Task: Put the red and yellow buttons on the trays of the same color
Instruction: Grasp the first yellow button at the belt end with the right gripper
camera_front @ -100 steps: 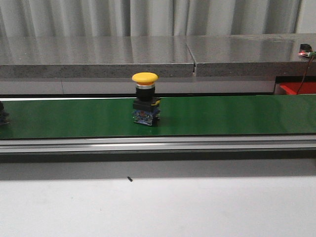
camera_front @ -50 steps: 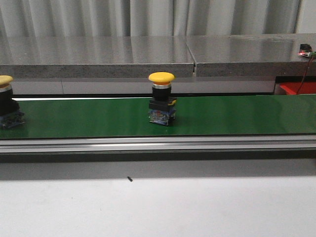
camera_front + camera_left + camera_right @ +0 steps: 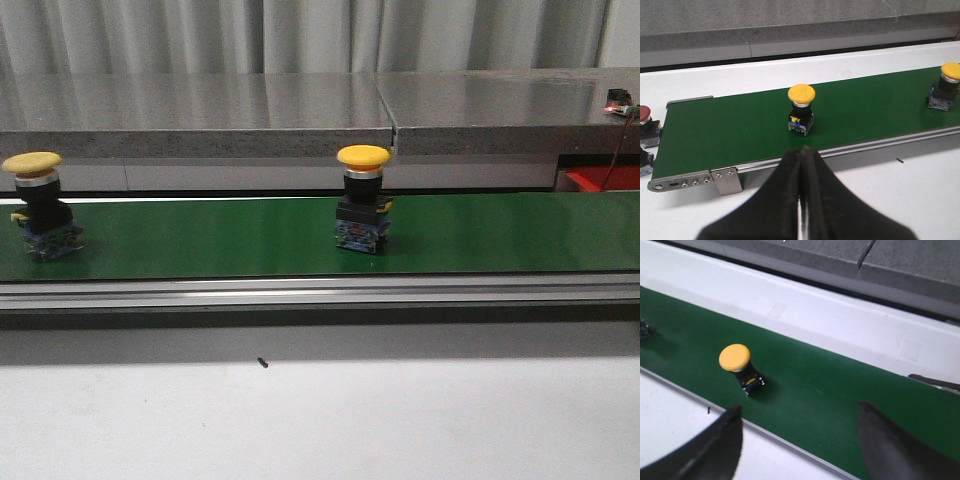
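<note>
Two yellow buttons (image 3: pixel 363 200) (image 3: pixel 37 206) well apart on green belt (image 3: pixel 480 235), edges seemingly clear.

No legible text, labels, brands, numbers or signs in any view. The yellow buttons (image 3: pixel 363 212) on the green belt (image 3: pixel 480 235) carry small blue and yellow patches on their bases, too small and blurred to tell any lettering.
</note>
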`<action>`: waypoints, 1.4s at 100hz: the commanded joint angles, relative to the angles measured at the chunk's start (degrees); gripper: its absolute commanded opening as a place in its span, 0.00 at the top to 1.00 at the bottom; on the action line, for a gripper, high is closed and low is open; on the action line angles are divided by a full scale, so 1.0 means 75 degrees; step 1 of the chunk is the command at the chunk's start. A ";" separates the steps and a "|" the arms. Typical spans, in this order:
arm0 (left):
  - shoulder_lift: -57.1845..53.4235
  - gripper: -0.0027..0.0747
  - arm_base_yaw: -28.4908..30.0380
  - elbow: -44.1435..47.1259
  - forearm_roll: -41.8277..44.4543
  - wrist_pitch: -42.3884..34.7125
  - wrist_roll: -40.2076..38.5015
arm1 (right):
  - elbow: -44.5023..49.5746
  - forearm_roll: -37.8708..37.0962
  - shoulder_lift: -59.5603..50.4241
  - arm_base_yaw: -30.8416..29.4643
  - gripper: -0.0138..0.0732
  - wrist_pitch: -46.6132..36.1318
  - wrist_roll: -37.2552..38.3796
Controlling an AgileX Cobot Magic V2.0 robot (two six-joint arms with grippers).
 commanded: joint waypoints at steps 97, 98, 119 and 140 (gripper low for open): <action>0.0085 0.99 -0.0050 -0.0201 -0.0185 -0.0485 -0.0010 | -0.2340 -0.0039 0.4787 0.1631 0.11 0.0220 -0.0349; 0.0085 0.99 -0.0050 -0.0201 -0.0185 -0.0485 -0.0010 | -0.2340 -0.0039 0.4796 0.1631 0.11 0.0175 -0.0349; 0.0085 0.99 -0.0050 -0.0201 -0.0185 -0.0485 -0.0010 | -0.2340 -0.0050 0.4837 0.1631 0.41 -0.0279 -0.0349; 0.0085 0.99 -0.0050 -0.0201 -0.0185 -0.0485 -0.0010 | -0.2340 -0.0036 0.4808 0.1623 0.66 -0.0342 -0.0349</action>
